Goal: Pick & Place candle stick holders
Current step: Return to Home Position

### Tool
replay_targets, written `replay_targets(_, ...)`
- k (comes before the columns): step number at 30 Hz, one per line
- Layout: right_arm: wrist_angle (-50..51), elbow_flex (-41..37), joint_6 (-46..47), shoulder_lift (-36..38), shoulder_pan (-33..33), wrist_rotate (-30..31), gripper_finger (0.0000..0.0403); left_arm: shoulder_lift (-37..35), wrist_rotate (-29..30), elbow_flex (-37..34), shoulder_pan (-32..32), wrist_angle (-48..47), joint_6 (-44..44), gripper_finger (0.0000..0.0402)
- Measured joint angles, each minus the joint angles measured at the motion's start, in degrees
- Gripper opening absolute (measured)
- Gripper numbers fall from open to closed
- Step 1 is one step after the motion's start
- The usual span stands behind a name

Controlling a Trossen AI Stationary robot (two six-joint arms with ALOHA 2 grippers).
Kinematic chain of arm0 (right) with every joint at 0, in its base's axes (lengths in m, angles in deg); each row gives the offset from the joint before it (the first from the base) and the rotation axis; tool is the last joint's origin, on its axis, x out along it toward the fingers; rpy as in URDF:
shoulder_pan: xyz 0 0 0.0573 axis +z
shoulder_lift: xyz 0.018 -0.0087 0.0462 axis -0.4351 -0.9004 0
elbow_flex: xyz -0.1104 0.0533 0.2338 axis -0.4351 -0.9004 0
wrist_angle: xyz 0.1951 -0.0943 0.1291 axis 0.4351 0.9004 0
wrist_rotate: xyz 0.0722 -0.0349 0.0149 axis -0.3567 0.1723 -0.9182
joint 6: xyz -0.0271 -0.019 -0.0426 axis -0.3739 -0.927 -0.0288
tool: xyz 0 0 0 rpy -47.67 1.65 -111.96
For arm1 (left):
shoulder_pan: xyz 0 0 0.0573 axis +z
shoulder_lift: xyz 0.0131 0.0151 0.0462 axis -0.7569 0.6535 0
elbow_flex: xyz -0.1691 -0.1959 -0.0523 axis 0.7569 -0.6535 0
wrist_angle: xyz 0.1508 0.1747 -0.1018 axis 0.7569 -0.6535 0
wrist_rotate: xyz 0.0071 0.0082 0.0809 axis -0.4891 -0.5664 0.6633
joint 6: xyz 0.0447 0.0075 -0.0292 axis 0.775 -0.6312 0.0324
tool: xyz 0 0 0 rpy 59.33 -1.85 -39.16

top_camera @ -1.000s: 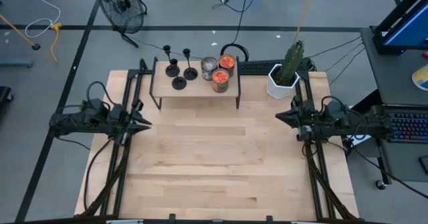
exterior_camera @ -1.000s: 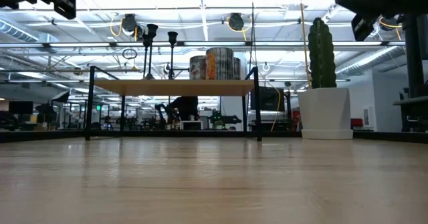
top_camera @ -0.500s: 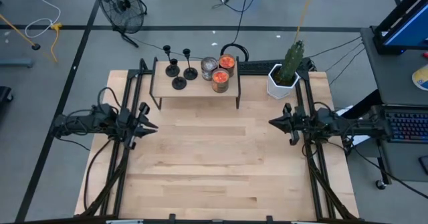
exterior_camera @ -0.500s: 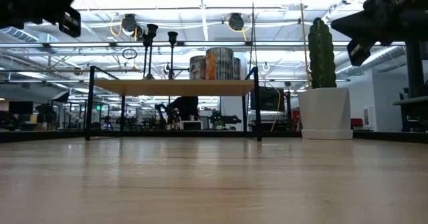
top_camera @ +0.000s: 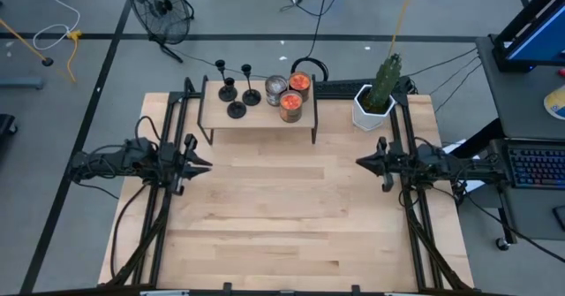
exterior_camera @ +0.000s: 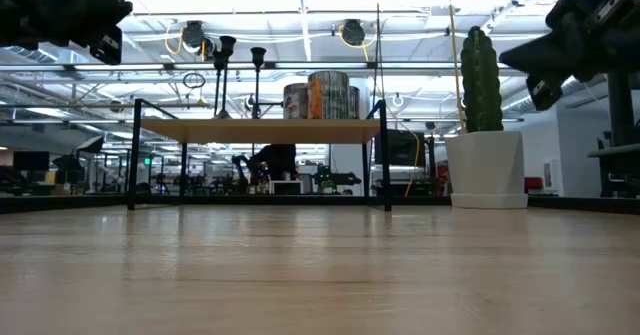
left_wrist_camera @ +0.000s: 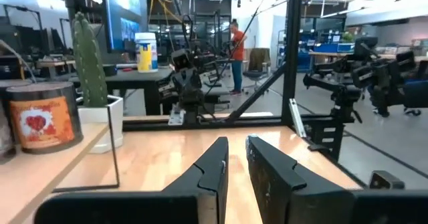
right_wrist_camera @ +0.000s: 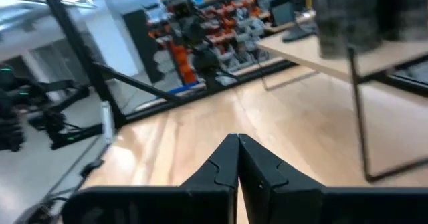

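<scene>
Three black candle stick holders (top_camera: 237,97) stand on their round bases on the left part of a small wooden shelf (top_camera: 256,121) at the table's far side. In the low view their stems and cups (exterior_camera: 240,70) rise above the shelf top. My left gripper (top_camera: 207,165) hovers level over the table's left side, its fingers (left_wrist_camera: 235,144) a narrow gap apart with nothing between them. My right gripper (top_camera: 359,163) hovers level over the right side, shut and empty (right_wrist_camera: 238,138). Both point toward the table's middle, well short of the shelf.
Three jars (top_camera: 290,94) with orange and grey contents stand on the shelf's right part. A cactus in a white pot (top_camera: 375,97) stands at the far right corner. Bare wooden tabletop (top_camera: 282,216) lies between the arms and toward the near edge.
Both grippers have sunk from higher up and come a little toward the table's middle, staying level. The holders and jars have kept still.
</scene>
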Motion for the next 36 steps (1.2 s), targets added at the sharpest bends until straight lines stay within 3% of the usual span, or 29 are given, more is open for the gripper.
replay_targets(12,0.56,0.0,-0.17,0.0,0.0,1.48,0.0,0.0,2.47,0.01,0.0,-3.03,-0.81,0.0063)
replay_targets(17,0.58,0.0,-2.0,0.0,0.0,1.59,0.0,0.0,7.7,0.01,0.02,-5.86,0.28,0.0063)
replay_targets(36,0.77,0.0,-2.91,0.0,0.0,1.53,0.0,0.0,8.03,-4.82,0.0,-1.56,-0.2,0.0063)
